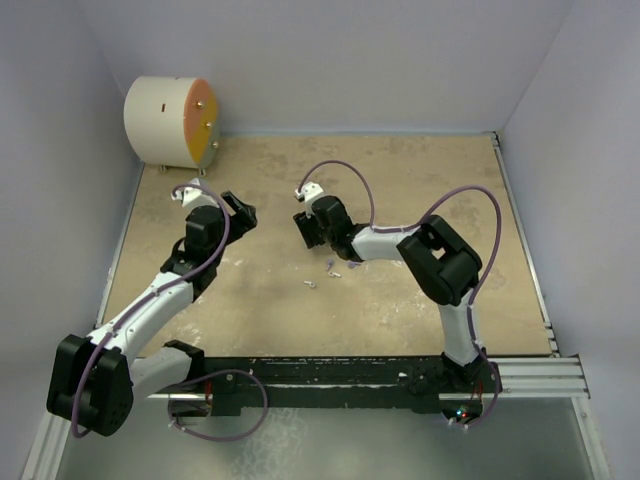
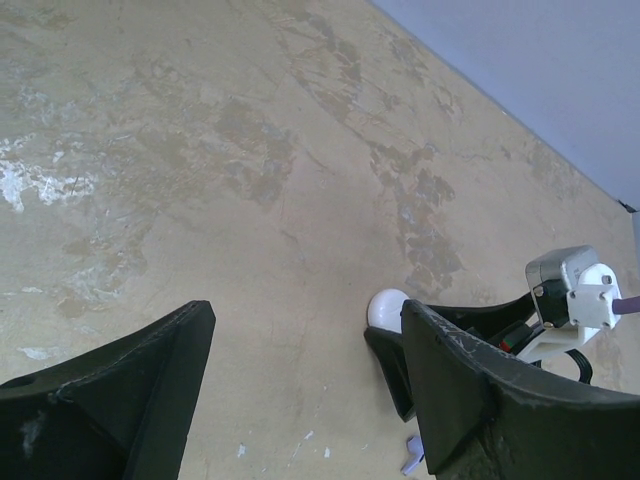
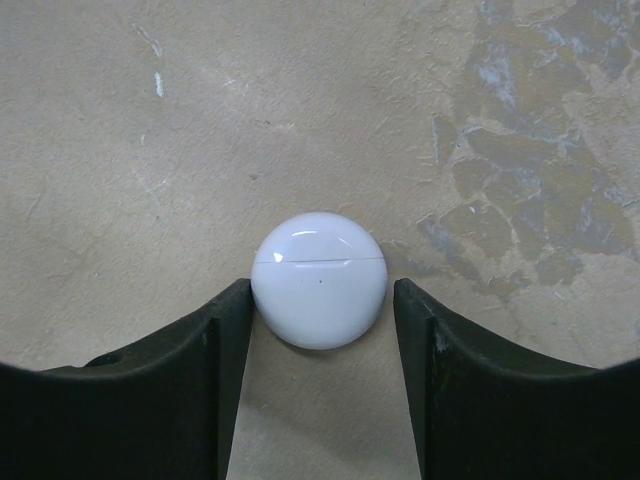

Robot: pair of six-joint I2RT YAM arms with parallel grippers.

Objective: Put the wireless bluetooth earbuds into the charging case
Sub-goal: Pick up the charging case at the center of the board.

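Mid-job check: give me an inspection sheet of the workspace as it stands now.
Surface: worn tan tabletop, mottled stains.
Job's things: glossy white round charging case, closed, on the table; tiny lilac earbuds lying loose outside it.
Clutter: white drum with orange face, far left corner.
Grippers: right gripper open, fingers flanking the case; left gripper open, empty.
Cables: purple cables looping along both arms.
Surroundings: pale walls on three sides.

Tan table (image 1: pixel 420 170) with earbuds (image 1: pixel 331 267), charging case (image 3: pixel 318 280)
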